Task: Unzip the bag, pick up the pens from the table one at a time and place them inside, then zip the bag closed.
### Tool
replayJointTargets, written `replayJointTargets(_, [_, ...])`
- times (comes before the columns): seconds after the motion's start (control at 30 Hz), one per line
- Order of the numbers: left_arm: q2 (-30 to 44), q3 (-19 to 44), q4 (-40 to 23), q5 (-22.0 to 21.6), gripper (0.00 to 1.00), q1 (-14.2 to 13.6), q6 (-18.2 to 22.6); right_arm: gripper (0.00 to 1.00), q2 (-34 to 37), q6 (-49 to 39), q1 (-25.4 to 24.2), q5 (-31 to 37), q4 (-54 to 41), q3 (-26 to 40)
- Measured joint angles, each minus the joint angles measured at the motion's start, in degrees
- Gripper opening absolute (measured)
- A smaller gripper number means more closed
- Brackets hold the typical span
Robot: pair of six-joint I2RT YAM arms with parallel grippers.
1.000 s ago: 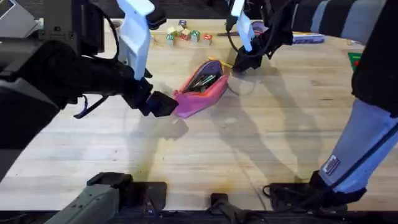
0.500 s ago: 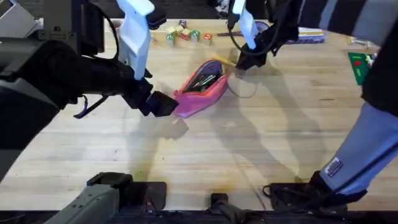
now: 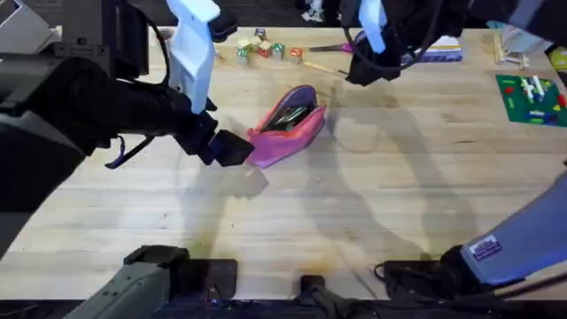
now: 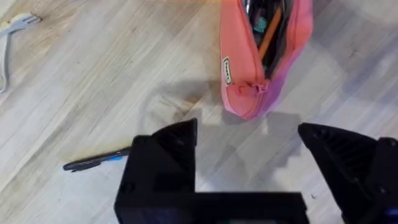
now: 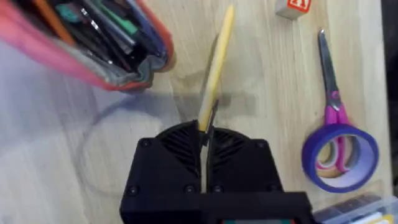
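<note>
The pink bag (image 3: 288, 131) lies unzipped on the table (image 3: 372, 204), with several pens inside it (image 4: 264, 37). My left gripper (image 4: 249, 134) stands open just short of the bag's near end, touching nothing. On the wood beside that gripper lies a dark pen (image 4: 96, 160). My right gripper (image 5: 205, 134) is shut on the orange-yellow pen (image 5: 216, 62), held above the table past the bag's open mouth (image 5: 118, 43). From overhead the right gripper (image 3: 361, 71) hangs beyond the bag's far end.
Purple-handled scissors (image 5: 336, 134) lie close to the right gripper, with a toy block (image 5: 292, 6) farther on. Several blocks (image 3: 261, 49) sit at the far edge. A green board (image 3: 532, 97) lies at the far right.
The right gripper has moved up and away from the bag's far end, to the right, with the orange-yellow pen in it. The left arm and the bag stayed put.
</note>
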Motion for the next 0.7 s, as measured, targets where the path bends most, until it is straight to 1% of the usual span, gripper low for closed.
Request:
replayJointTargets(0.2, [0.0, 0.0, 0.0, 0.0, 0.993, 0.0, 0.0, 0.032, -4.9, -3.2, 0.0, 3.1, -1.8, 0.0])
replayJointTargets(0.4, [0.0, 0.0, 0.0, 0.0, 0.993, 0.0, 0.0, 0.033, -8.1, -7.1, 0.0, 4.4, -3.0, 0.0])
replayJointTargets(0.53, [0.0, 0.0, 0.0, 0.0, 0.993, 0.0, 0.0, 0.033, -8.9, -11.8, 0.0, 4.7, -4.0, 0.0])
replayJointTargets(0.57, [0.0, 0.0, 0.0, 0.0, 0.992, 0.0, 0.0, 0.033, -8.9, -16.7, 0.0, 4.8, -5.1, 0.0])
replayJointTargets(0.7, [0.0, 0.0, 0.0, 0.0, 0.993, 0.0, 0.0, 0.034, -8.9, -22.6, 0.0, 4.8, -5.7, 0.0])
